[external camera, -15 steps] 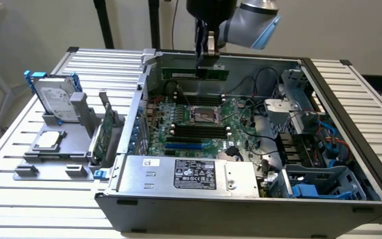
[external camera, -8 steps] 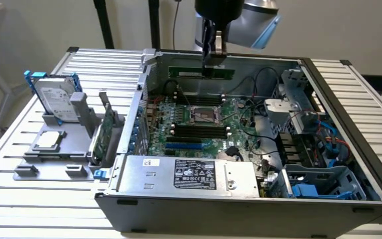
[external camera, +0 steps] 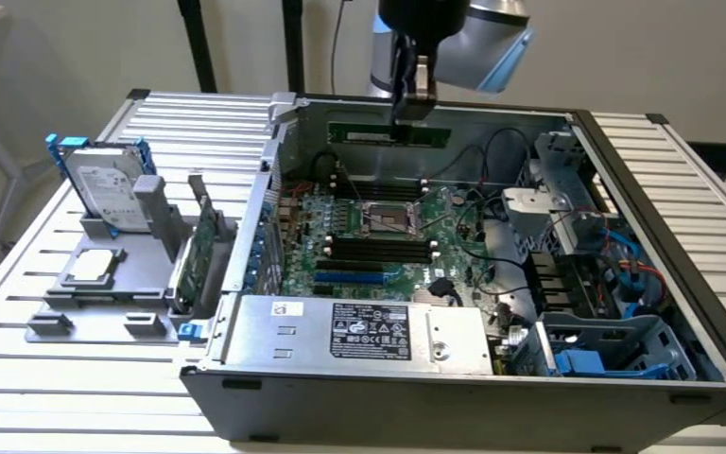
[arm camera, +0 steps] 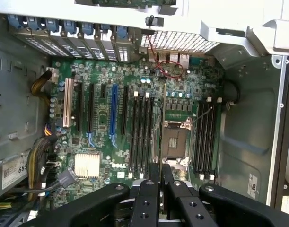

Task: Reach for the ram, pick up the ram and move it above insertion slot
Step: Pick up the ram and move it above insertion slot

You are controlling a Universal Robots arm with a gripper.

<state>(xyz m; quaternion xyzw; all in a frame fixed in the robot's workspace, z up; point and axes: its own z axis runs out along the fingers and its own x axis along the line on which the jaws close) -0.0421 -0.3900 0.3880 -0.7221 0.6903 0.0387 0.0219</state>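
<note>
Slatted metal bench, open computer case point(external camera: 665, 312). My gripper point(external camera: 411, 121) is clenched on the ram point(external camera: 388, 135), pinching its upper long edge. I judge it light, stiff and fragile.

The open computer case point(external camera: 464, 397) lies on the slatted table point(external camera: 35, 359). At its nine o'clock, a silver hard drive point(external camera: 105, 194) stands upright in a grey holder point(external camera: 105, 284), an upright green card point(external camera: 201, 251) just beside it.
</note>
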